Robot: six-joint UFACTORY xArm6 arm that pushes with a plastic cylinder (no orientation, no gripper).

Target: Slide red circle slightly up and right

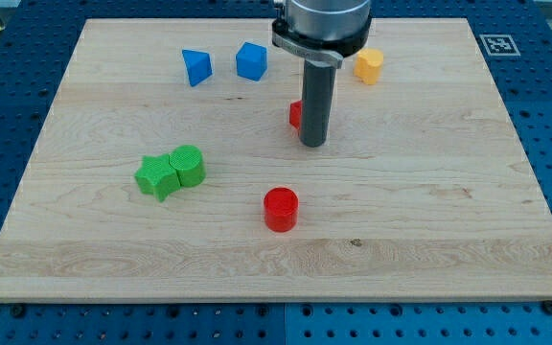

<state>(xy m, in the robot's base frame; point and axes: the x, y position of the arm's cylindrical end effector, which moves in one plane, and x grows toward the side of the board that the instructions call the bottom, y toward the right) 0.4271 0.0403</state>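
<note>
**Tip above and right of the red circle**

While my tip (pixel 313 144) rests on the table (pixel 429 211), the red circle (pixel 281 209) sits apart below it, slightly to the view's left. A second red block (pixel 295 114), shape unclear, peeks from behind the rod. Being a bare rod, this end effector holds nothing.

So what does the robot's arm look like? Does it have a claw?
No claw. My arm comes in from the view's top as a rounded silver-grey body with a dark band around its lower edge. Below it hangs a straight, dark grey round rod, ending in my tip. I can see no cables or markings on it.
</note>
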